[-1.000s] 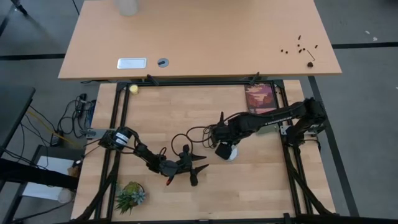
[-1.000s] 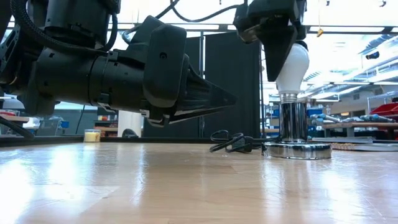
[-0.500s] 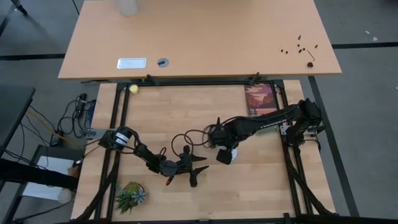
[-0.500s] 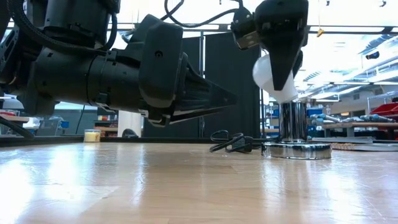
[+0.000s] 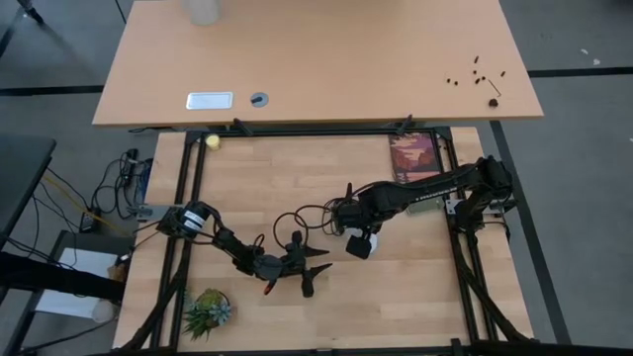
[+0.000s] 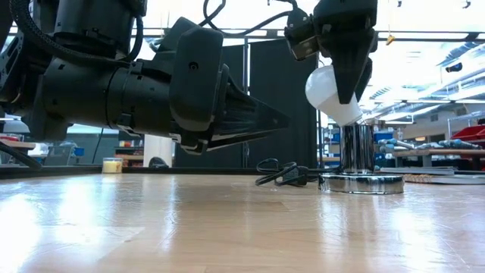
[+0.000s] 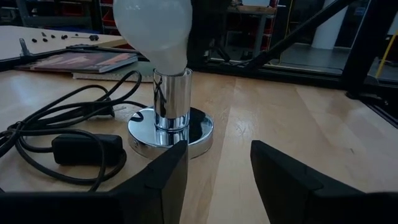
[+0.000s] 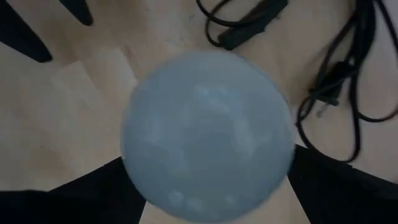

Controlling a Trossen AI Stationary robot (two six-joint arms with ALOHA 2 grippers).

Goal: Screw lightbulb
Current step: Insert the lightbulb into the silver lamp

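Note:
The white lightbulb [image 6: 327, 89] stands tilted on the upright chrome socket tube [image 6: 356, 148] of a round chrome lamp base [image 6: 362, 183] mid-table. My right gripper [image 6: 347, 68] is above it and shut on the bulb; in the right wrist view the bulb [image 8: 208, 134] fills the picture. In the high view the bulb [image 5: 358, 245] shows below the gripper. My left gripper [image 5: 318, 272] is open and empty, low over the table to the left of the lamp, pointing at it [image 7: 219, 148]. My right gripper pinches the bulb's round glass part [image 8: 143, 180] between its two fingers [image 8: 93, 193], one on each side. The fingers come from above, pointing down and a little slanted. The bulb is tilted, its round top toward the table's left and its narrow end [image 6: 347, 120] at the socket's mouth.
A black cord with an inline switch [image 7: 81, 149] lies in loops left of and behind the lamp base [image 5: 297, 218]. A book [image 5: 413, 156] lies at the far right, a small green plant [image 5: 208, 311] at the near left, a yellow jar [image 5: 212, 141] at the far left.
My right gripper has shifted a little toward the table's front and tipped. The bulb, which stood upright on the socket, now leans with its round top toward the table's left while its narrow end stays at the socket's mouth.

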